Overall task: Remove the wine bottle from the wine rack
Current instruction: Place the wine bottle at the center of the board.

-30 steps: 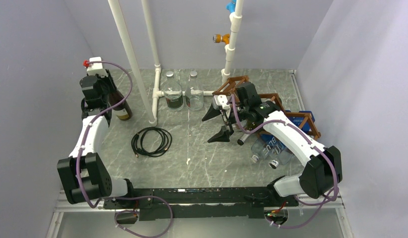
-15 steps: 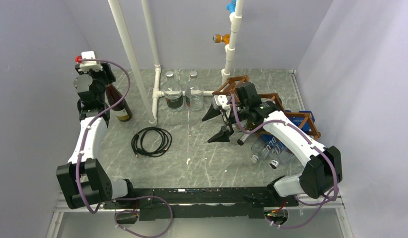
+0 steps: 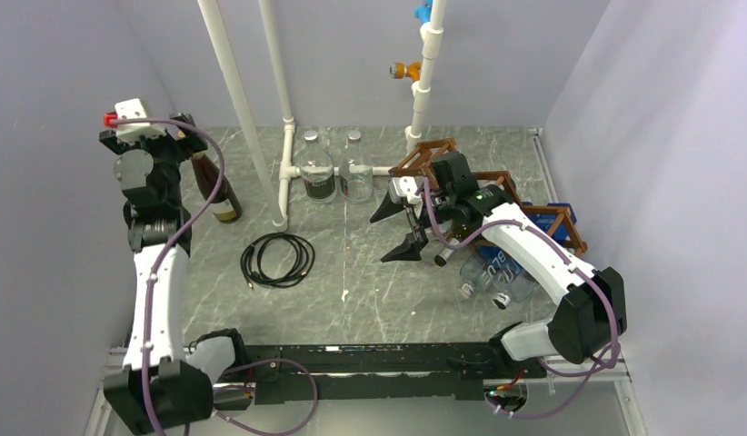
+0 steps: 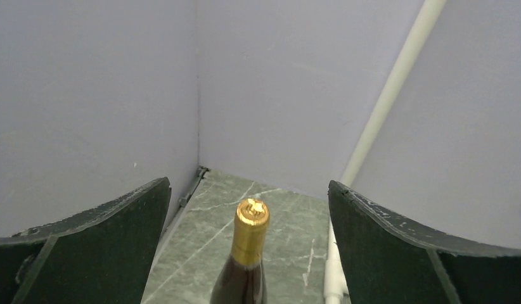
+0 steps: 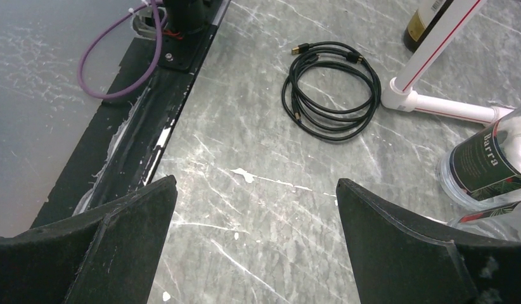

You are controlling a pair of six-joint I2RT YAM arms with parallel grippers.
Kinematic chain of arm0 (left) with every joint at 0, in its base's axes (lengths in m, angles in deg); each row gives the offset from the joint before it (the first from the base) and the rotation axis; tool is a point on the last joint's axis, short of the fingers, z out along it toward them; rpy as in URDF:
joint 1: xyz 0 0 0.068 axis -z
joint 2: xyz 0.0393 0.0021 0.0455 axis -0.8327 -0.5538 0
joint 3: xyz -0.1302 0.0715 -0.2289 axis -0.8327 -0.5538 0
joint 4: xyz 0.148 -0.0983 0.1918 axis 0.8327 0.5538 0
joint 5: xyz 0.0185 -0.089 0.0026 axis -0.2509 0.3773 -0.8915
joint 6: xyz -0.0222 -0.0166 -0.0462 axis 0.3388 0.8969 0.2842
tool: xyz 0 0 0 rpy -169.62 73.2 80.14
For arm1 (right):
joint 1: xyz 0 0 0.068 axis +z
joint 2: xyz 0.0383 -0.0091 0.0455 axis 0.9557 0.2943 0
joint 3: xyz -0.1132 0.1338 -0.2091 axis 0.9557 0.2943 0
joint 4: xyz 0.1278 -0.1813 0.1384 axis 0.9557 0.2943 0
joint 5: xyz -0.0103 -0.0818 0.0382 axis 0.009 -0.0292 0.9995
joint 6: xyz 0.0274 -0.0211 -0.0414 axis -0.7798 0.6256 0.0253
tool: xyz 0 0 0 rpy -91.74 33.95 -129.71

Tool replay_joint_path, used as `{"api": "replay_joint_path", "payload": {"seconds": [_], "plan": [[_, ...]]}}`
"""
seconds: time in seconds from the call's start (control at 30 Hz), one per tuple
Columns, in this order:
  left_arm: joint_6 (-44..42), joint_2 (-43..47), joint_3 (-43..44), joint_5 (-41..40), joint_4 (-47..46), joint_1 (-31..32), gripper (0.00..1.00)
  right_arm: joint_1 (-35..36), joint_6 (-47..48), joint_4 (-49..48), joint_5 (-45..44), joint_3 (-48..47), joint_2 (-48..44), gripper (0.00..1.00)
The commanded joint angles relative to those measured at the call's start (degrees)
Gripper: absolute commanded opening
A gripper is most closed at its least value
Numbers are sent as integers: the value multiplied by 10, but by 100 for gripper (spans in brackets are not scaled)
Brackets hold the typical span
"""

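Observation:
The dark wine bottle (image 3: 217,189) with a gold foil cap stands upright on the table at the far left, away from the reddish-brown wine rack (image 3: 431,153) at the back right. My left gripper (image 3: 177,136) hangs open above and in front of the bottle's top. In the left wrist view the gold cap (image 4: 252,218) sits low between the two wide-apart fingers of that gripper (image 4: 248,183), touching neither. My right gripper (image 3: 393,234) is open over bare table just left of the rack, and in its wrist view nothing lies inside this gripper (image 5: 255,180).
White pipes (image 3: 238,100) rise at the back, close to the right of the wine bottle. Two clear glass bottles (image 3: 317,173) stand by the pipe base. A coiled black cable (image 3: 277,259) lies mid-left. Plastic bottles (image 3: 497,272) lie under my right arm by the rack.
My left gripper has opened off the wine bottle's neck and risen up and to the left. The bottle stays standing. The right arm has not moved.

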Motion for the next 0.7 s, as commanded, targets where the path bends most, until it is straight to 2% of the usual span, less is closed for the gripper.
{"api": "replay_joint_path", "payload": {"seconds": [0.0, 0.17, 0.4, 0.67], "plan": [[55, 79, -19, -8, 84, -3, 99, -4, 41, 19, 6, 2, -22, 99], [103, 164, -66, 29, 165, -3, 99, -7, 87, 56, -3, -1, -34, 99], [156, 269, -118, 134, 242, -2, 100, -23, 137, 106, -17, -5, -65, 100], [182, 296, -131, 268, 260, 30, 99, -50, 212, 196, -32, -12, -102, 100]]}}
